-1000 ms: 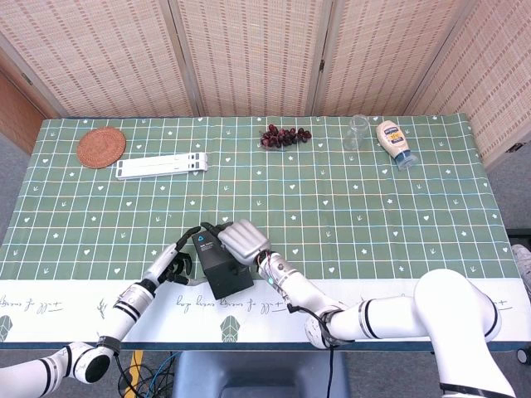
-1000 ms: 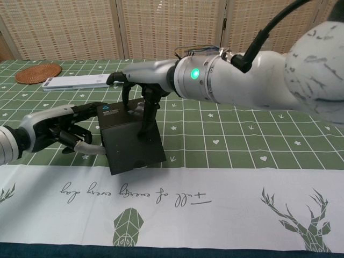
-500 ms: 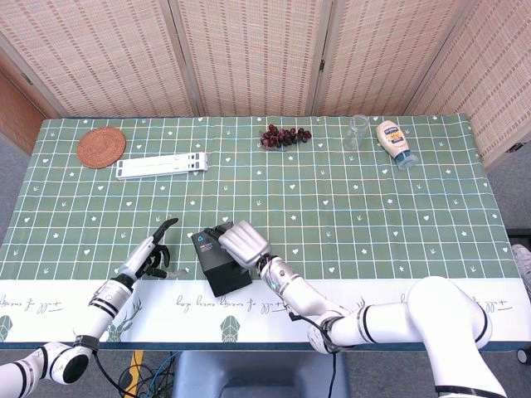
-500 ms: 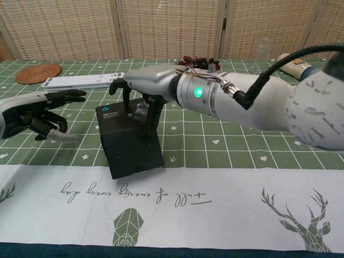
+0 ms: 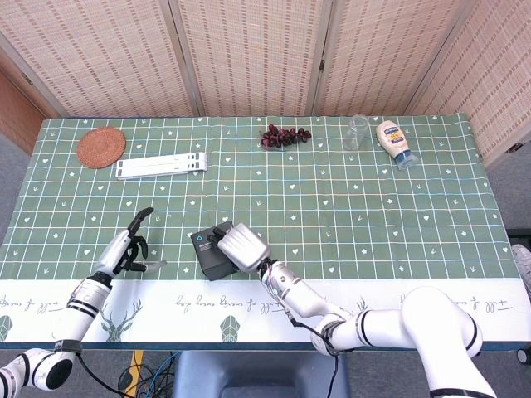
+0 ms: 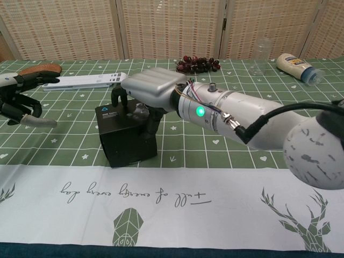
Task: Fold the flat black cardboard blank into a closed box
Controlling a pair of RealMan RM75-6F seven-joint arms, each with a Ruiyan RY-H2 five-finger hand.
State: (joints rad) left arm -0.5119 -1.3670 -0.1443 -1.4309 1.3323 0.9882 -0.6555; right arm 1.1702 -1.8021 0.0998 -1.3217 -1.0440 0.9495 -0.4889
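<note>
The black cardboard box (image 5: 207,255) stands folded near the table's front edge, left of centre, with a small blue logo on its top; the chest view shows its front face (image 6: 128,145). My right hand (image 5: 242,246) lies over the box from the right. Its fingers (image 6: 152,114) curl down onto the top and back of the box and grip it. My left hand (image 5: 129,247) is well to the left of the box, apart from it, with spread fingers and nothing in it. It shows at the left edge of the chest view (image 6: 19,100).
A woven coaster (image 5: 101,147) and a white folding stand (image 5: 162,166) lie at the back left. Grapes (image 5: 284,135), a clear glass (image 5: 358,132) and a mayonnaise bottle (image 5: 394,142) sit along the back right. The white cloth border (image 6: 215,199) runs along the front edge.
My left hand has let go of the box and drawn away to the left. The right hand has stayed on the box, which now sits squarer and a little further back.
</note>
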